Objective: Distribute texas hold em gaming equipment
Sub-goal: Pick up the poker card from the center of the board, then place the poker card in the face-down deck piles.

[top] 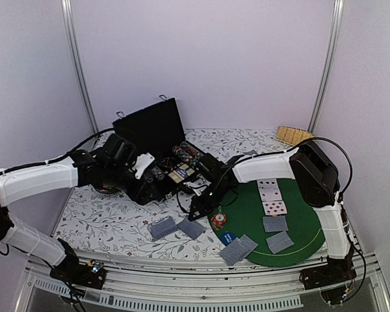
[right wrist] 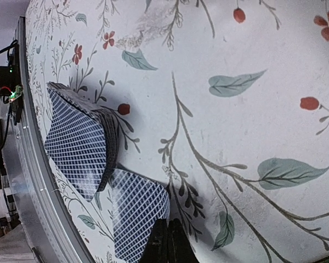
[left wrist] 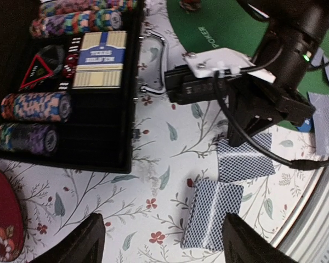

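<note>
— How far along are we?

— About midway, I'd judge. The green mat (top: 292, 227) fills the table's 4 o'clock side. The black case (top: 153, 127) stands open at 11 o'clock with its chip rolls (left wrist: 35, 107) inside, so most of the chips are left to hand out.

— And the arms?

— My left gripper (left wrist: 164, 246) hangs with its fingers wide apart, holding nothing, over the flowered cloth beside the case. My right gripper (right wrist: 167, 244) is pressed together at the edge of a face-down card (right wrist: 140, 213). From that wrist view I can't tell whether it pinches the card or only touches it.

— Cards?

— The face-up cards (top: 270, 192) lie in a row toward the mat's 12 o'clock. Three face-down sets (top: 275, 223) sit toward its 6 o'clock. Two more piles (top: 162, 227) lie off the mat, at the table's 7 o'clock, where I'm working.

— The small pieces?

— An orange disc (top: 219, 220) and a blue disc (top: 227, 237) sit at the mat's 9 o'clock edge, already placed.
</note>
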